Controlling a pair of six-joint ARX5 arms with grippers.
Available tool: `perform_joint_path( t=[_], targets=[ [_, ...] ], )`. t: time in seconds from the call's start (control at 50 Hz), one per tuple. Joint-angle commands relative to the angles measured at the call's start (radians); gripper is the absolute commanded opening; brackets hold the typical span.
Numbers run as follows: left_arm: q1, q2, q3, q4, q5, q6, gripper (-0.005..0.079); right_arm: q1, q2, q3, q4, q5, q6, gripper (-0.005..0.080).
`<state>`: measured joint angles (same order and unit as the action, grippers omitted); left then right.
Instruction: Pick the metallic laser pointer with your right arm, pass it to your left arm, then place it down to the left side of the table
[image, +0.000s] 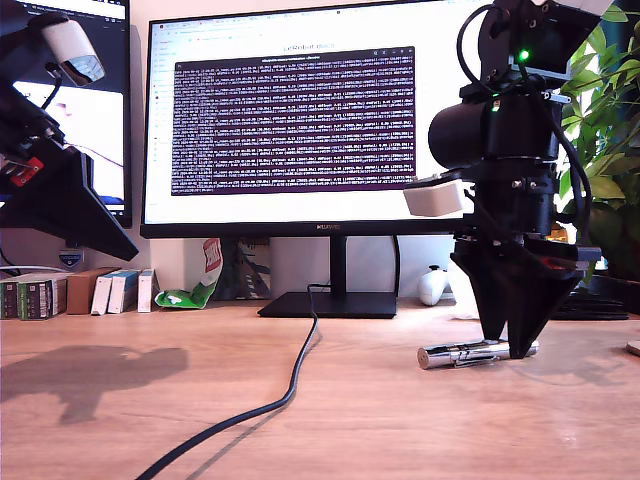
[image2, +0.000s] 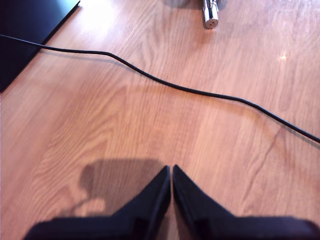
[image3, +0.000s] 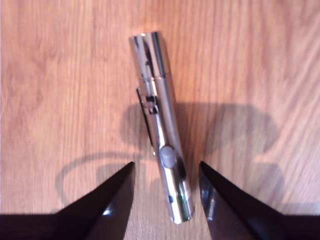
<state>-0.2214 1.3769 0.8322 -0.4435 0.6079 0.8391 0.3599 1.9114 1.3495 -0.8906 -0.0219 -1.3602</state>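
Observation:
The metallic laser pointer (image: 465, 353) (image3: 160, 125), a shiny silver cylinder with a small side clip, lies flat on the wooden table (image: 380, 420) at the exterior view's right. My second gripper (image: 510, 345) (image3: 166, 164) is down at the table, open, with one finger on each side of the pointer's end and a gap on both sides. My first gripper (image: 128, 252) (image2: 171, 170) hangs raised at the exterior view's left, shut and holding nothing. In the first wrist view the pointer (image2: 210, 15) shows far off.
A black cable (image: 290, 385) (image2: 175, 86) runs from the monitor foot (image: 330, 303) across the table toward the front. A lit monitor (image: 300, 120) stands behind. Small boxes (image: 60, 293) line the back at the exterior view's left; a plant (image: 605, 120) is at its right.

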Motion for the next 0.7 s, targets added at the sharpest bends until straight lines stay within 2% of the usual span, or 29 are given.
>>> perform_joint_path(
  t=[0.0,0.12,0.34,0.52,0.6,0.68],
  targets=[
    [0.006,-0.001,0.008,0.007,0.003,0.006,-0.002,-0.016,0.01,-0.008,0.0,-0.019,-0.003,0.0334],
    [0.013,-0.001,0.008,0.017,0.003,0.006,-0.002,-0.029,0.01,-0.014,-0.019,-0.043,-0.003,0.0227],
    [0.018,-0.001,0.008,0.026,0.003,0.006,-0.0019,-0.04,0.01,-0.055,0.001,-0.058,-0.002,0.0201],
    [0.019,-0.001,0.008,0.034,0.003,0.006,-0.0019,-0.04,0.01,-0.096,0.011,-0.062,-0.002,0.0079],
    [0.019,-0.001,0.008,0.041,0.003,0.006,-0.0019,-0.04,0.01,-0.098,0.015,-0.081,0.004,-0.0013],
    [0.019,-0.001,0.008,0.043,0.005,0.006,-0.0019,-0.04,0.01,-0.098,0.022,-0.081,0.013,-0.0011]
  ],
)
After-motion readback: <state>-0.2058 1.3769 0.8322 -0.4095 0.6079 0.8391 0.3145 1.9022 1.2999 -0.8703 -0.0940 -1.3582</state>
